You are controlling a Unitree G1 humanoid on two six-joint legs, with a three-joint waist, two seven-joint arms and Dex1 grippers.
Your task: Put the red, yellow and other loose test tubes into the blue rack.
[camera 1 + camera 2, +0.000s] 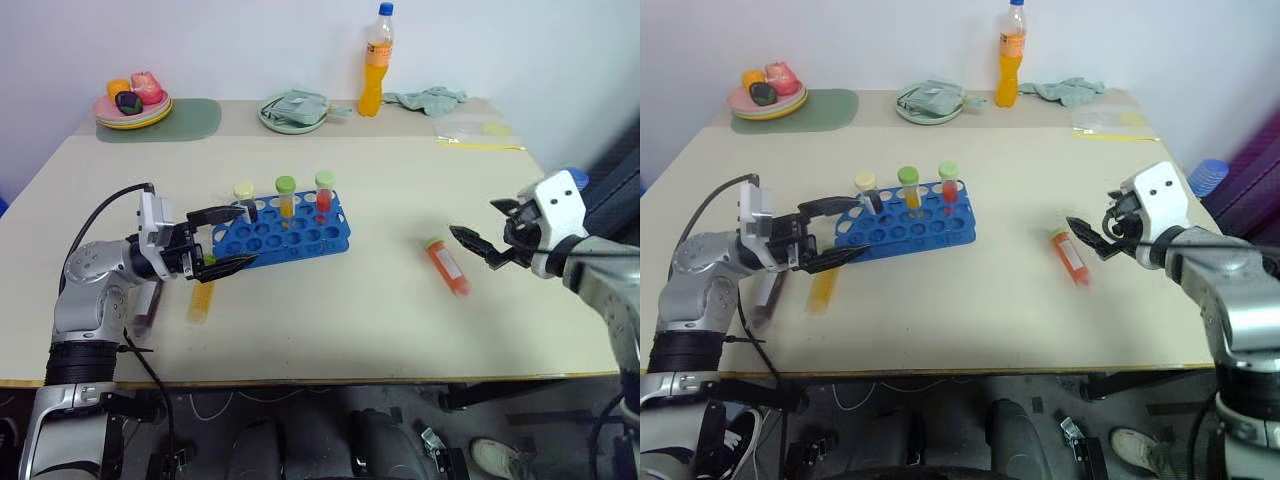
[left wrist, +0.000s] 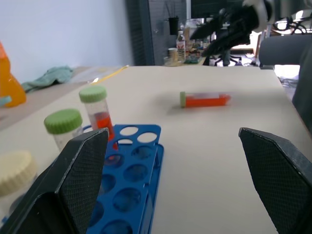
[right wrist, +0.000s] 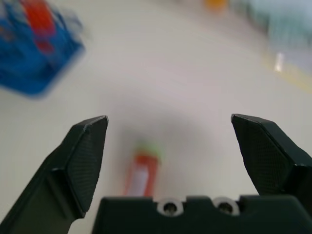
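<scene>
— Well, how do the jaws stand?

— Both spread wide and empty. The right gripper [image 1: 478, 243] hovers just beside a red tube [image 1: 447, 266] lying flat on the table [image 1: 400, 180], its green cap toward the far edge. The left gripper [image 1: 222, 240] sits at the near end of the blue rack [image 1: 290, 238], with a yellow tube [image 1: 202, 298] lying on the table just below it.

— Progress?

— Three capped tubes [image 1: 286, 195] stand upright in the rack's far row. By my judgement, three remain loose: the red one, the yellow one and the dark purple one.
</scene>
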